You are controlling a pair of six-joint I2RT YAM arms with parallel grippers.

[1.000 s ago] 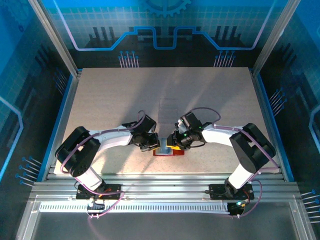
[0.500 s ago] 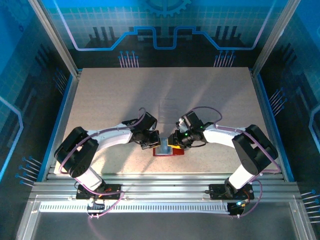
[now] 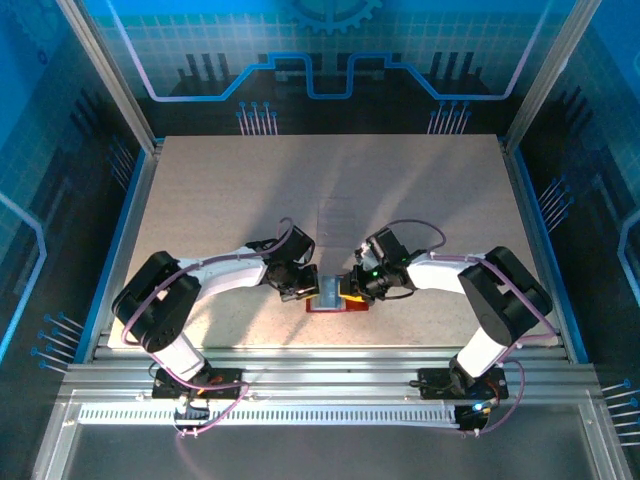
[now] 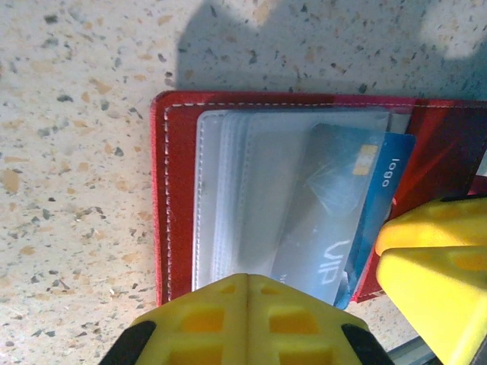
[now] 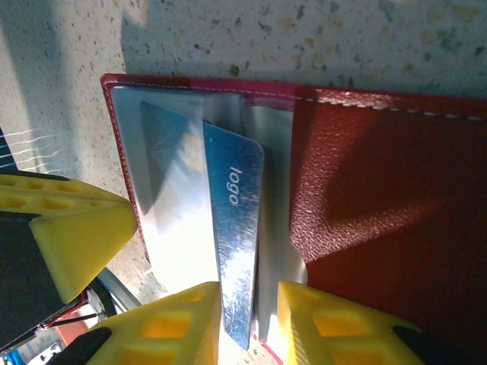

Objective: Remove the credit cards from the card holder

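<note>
**Two arms poised to draw blue card (image 5: 236,228) from red card holder (image 4: 179,198)**

The card holder lies open and flat on the speckled table (image 3: 230,200), at its near edge, between the two arms. The left gripper (image 4: 245,304), fingers pressed together, sits on the sleeve side of the case, apparently to pin it so it cannot slide when a card is drawn. The right gripper (image 5: 249,304) reaches in from the opposite side, its jaws narrow around the blue card's protruding end. They do not yet pinch it. The card is angled half out of its sleeve, offering an edge to grasp. The count is one holder, one card in sight and two grippers; the pale sleeves overlap too much to number.
</note>
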